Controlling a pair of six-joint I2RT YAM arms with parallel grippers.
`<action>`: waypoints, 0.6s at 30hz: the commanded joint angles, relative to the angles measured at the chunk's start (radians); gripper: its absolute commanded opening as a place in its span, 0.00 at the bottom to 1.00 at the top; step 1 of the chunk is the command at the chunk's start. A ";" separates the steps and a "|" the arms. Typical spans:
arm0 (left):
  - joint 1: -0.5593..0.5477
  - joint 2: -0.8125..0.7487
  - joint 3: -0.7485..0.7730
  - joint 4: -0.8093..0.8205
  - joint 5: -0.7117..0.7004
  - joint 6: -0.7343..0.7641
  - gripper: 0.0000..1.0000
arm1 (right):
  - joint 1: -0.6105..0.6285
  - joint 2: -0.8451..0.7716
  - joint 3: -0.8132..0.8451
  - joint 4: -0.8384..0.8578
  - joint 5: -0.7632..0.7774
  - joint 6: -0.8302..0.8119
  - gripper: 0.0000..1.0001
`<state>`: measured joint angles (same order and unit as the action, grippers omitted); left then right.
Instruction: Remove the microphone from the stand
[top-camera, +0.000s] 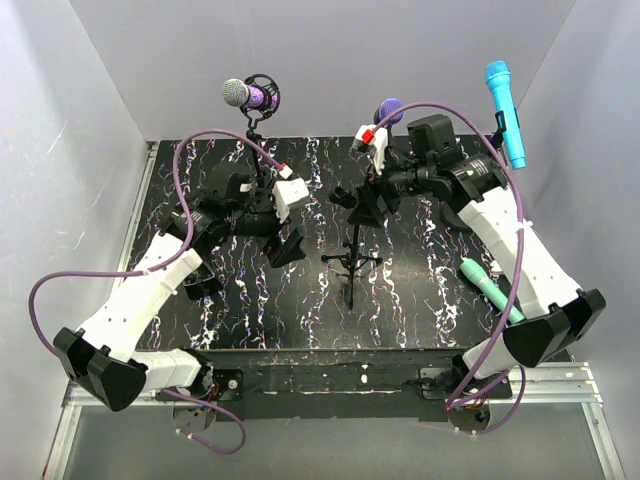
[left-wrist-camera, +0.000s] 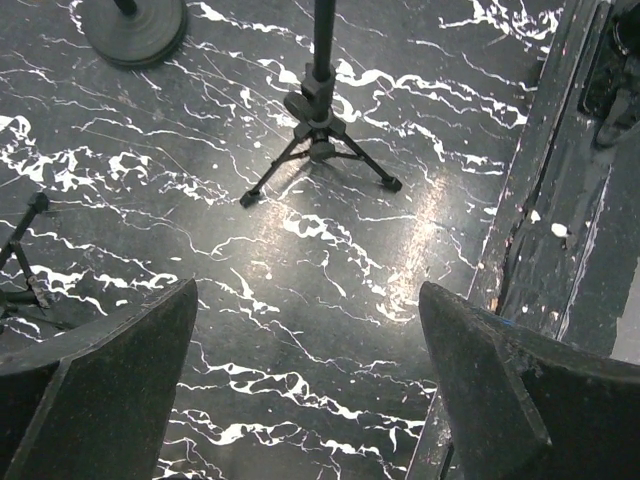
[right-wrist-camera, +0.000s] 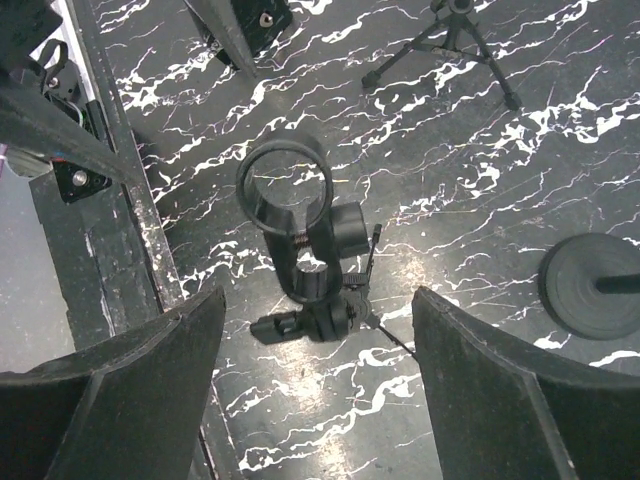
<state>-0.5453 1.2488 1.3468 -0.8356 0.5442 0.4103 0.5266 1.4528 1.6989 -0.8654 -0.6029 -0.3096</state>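
Pincers on both arms stand released, holding nothing. The left pincer (left-wrist-camera: 308, 290) has its dark fingers spread wide and hangs over bare surface, touching nothing. A slim black tripod stand (left-wrist-camera: 320, 130) stands beyond it, and a round black weighted base (left-wrist-camera: 135, 30) lies farther off.

The right pincer (right-wrist-camera: 318, 295) is also spread. In the right wrist view, an empty black ring-shaped microphone clip (right-wrist-camera: 320, 250) sits above the gap between its fingers. Neither finger touches the clip.

A teal microphone (top-camera: 488, 287) lies flat on the surface beside the right arm, off any stand. Three more are raised at the back:
- A silver-headed microphone with a purple body (top-camera: 245, 95) sits in a black ring mount at the back left.
- A bright blue microphone (top-camera: 506, 115) stands tilted at the back right.
- A round purple microphone head (top-camera: 388, 108) shows just behind the right wrist. What carries it is hidden.

The surface (top-camera: 420, 290) is black with white marble veining, and a dark metal rail runs along its near edge. Plain pale walls (top-camera: 350, 60) close it in at the back and on both sides. Purple cables loop along both arms.
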 joint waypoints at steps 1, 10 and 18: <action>-0.002 -0.066 -0.073 0.052 0.054 0.041 0.91 | 0.015 0.037 0.059 0.008 -0.020 -0.025 0.80; -0.002 -0.108 -0.270 0.387 0.140 0.025 0.82 | -0.005 0.058 0.050 -0.081 -0.061 -0.160 0.32; -0.004 0.142 -0.196 0.585 0.203 -0.102 0.69 | -0.181 0.014 -0.031 -0.066 -0.386 -0.268 0.16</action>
<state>-0.5457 1.3022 1.1107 -0.3885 0.6807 0.3859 0.4252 1.4952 1.6894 -0.9066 -0.7967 -0.4740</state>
